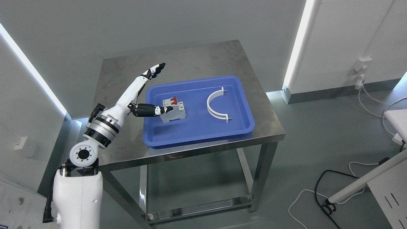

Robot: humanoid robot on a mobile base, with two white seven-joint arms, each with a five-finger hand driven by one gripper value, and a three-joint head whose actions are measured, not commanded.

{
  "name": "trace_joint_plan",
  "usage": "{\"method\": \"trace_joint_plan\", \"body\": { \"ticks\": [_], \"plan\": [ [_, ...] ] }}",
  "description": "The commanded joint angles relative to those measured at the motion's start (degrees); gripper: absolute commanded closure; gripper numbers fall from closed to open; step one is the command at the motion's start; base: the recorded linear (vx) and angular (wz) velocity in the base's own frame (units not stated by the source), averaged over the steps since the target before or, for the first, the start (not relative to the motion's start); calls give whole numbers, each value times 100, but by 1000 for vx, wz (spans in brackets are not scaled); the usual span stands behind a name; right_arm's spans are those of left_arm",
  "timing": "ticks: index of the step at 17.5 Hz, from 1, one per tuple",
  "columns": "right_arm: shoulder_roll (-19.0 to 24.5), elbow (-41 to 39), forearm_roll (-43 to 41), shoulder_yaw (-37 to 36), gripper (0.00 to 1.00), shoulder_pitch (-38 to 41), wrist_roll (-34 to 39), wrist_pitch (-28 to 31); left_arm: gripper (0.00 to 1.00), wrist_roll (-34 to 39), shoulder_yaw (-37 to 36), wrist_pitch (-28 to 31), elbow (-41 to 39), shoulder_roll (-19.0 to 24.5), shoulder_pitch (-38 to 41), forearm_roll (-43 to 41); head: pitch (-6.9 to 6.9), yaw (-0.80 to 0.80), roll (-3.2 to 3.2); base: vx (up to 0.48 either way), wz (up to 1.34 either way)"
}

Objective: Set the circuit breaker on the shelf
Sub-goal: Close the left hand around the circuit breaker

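Tray [152, 140] floor open between breaker [173, 111] and white clamp [216, 105].

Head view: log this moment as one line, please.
left hand open, thumb at breaker | breaker in blue tray, not lifted | white clip in tray, to its right | right arm not in view

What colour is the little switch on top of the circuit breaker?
Red. The circuit breaker has a grey body, seen in the head view.
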Motion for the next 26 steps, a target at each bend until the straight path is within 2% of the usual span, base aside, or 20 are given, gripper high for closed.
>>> {"method": "trace_joint_plan", "body": {
  "ticks": [1,4,7,11,16,23,26],
  "plan": [
    [-100,1,-5,0,0,88,2,-287,9,-629,-761,226,1213,391,-684,-826,0,0,0,171,-165],
    [-100,1,4,0,0,88,2,-287,9,-1127,-490,430,1004,732,-606,-712,0,0,0,157,-139],
    [-100,1,4,0,0,88,2,-287,9,-1761,20,430,739,812,-561,-440,0,0,0,111,-113],
    [-100,1,4,0,0,88,2,-287,10,-2113,92,447,686,1102,-509,-308,0,0,0,58,-28],
    [-100,1,4,0,0,88,2,-287,23,-2246,92,456,511,1270,-175,-308,0,0,0,2,0],
    [-100,1,4,0,0,88,2,-287,42,-2238,92,447,484,936,-183,-308,0,0,0,0,0],
    [-100,1,-5,0,0,96,2,-287,57,-2229,92,430,484,778,-157,-308,0,0,0,0,0]
  ]
}}
